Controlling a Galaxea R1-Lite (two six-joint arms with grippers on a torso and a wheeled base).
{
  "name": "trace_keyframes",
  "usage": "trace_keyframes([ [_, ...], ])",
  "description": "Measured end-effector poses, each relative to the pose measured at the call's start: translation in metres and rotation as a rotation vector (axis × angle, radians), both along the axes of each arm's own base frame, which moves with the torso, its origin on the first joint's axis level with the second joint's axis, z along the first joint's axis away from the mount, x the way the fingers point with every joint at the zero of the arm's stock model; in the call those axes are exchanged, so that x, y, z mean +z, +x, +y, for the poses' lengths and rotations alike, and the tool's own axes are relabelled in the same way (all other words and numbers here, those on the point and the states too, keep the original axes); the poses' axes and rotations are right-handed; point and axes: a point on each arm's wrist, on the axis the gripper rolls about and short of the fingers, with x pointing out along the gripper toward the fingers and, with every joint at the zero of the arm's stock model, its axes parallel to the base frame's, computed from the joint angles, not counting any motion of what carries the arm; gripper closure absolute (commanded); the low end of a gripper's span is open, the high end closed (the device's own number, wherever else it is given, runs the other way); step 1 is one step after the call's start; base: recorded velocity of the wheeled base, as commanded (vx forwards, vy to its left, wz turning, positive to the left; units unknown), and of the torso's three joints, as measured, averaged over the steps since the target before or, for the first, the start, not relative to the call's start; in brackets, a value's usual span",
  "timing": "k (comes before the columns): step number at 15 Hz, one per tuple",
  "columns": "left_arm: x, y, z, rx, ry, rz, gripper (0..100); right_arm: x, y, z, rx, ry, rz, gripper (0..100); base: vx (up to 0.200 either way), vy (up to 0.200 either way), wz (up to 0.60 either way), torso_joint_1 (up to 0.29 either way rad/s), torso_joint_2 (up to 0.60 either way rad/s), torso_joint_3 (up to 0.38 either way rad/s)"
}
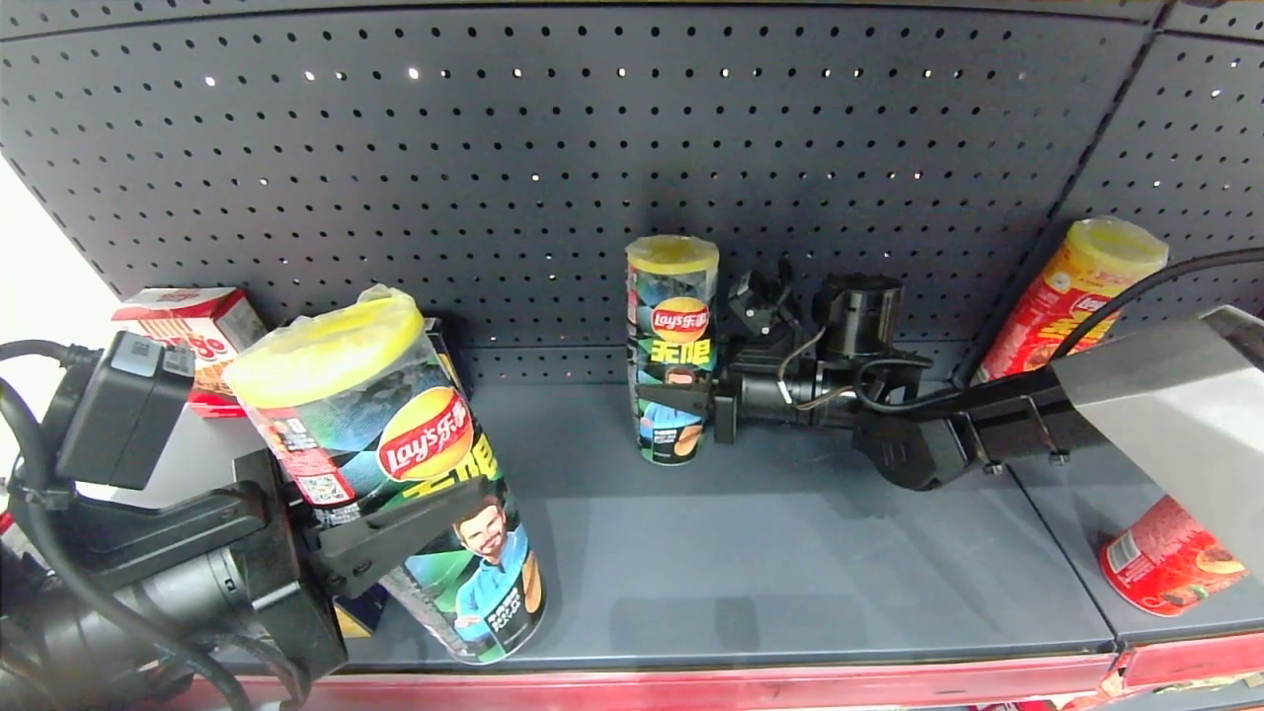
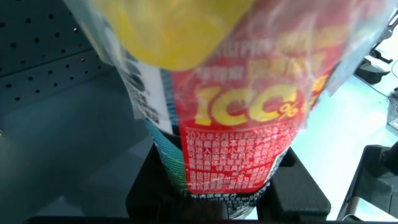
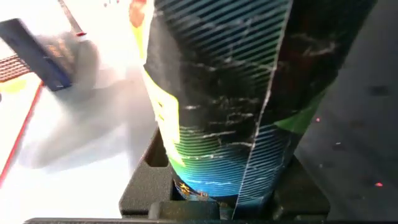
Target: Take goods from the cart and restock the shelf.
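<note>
A dark grey shelf with a red front lip, backed by a perforated pegboard, seen from above and in front.

At the lower left, the left gripper has its black fingers clamped around the middle of the left chips can. This is a tall tube with a yellow lid under loose clear wrap and a blue, green and black label. It tilts, top toward the left, and its base is at the shelf's front edge. Whether the base touches the shelf cannot be told. In the left wrist view the tube rises between the two finger pads, with a red printed panel facing the camera.

Near the middle of the shelf, close to the pegboard, the right gripper reaches in from the right. Its fingers grasp the right chips can around its lower half. This matching tube stands upright with its base on the shelf.

At the far right, a red can with a yellow lid leans against the pegboard. Nearer the front on that side, a second red can stands upright. At the back left sits a red and white box, just behind the left chips can
</note>
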Motion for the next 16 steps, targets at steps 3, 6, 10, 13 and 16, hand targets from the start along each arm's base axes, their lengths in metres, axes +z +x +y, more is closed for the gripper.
trace_keyframes([
  [3, 0.000, 0.000, 0.000, 0.002, 0.002, 0.002, 100, 0.006, -0.037, 0.000, -0.045, 0.011, -0.026, 100, 0.000, 0.000, 0.00, 0.000, 0.00, 0.000],
  [6, 0.000, 0.000, 0.000, 0.002, 0.000, -0.001, 100, 0.006, -0.071, -0.012, -0.041, 0.030, -0.053, 100, 0.000, 0.000, 0.00, 0.000, 0.00, 0.000],
  [10, 0.000, 0.000, 0.000, 0.006, 0.000, -0.001, 100, -0.009, -0.112, -0.024, -0.008, 0.031, -0.053, 100, 0.000, 0.000, 0.00, 0.000, 0.00, 0.000],
  [13, 0.001, 0.000, 0.000, 0.008, -0.001, -0.003, 100, -0.020, -0.126, -0.024, 0.013, 0.025, -0.048, 100, 0.000, 0.000, 0.00, 0.000, 0.00, 0.000],
  [16, 0.001, 0.000, 0.000, 0.009, -0.002, -0.003, 100, -0.031, -0.125, -0.022, 0.018, 0.024, -0.048, 100, 0.000, 0.000, 0.00, 0.000, 0.00, 0.000],
])
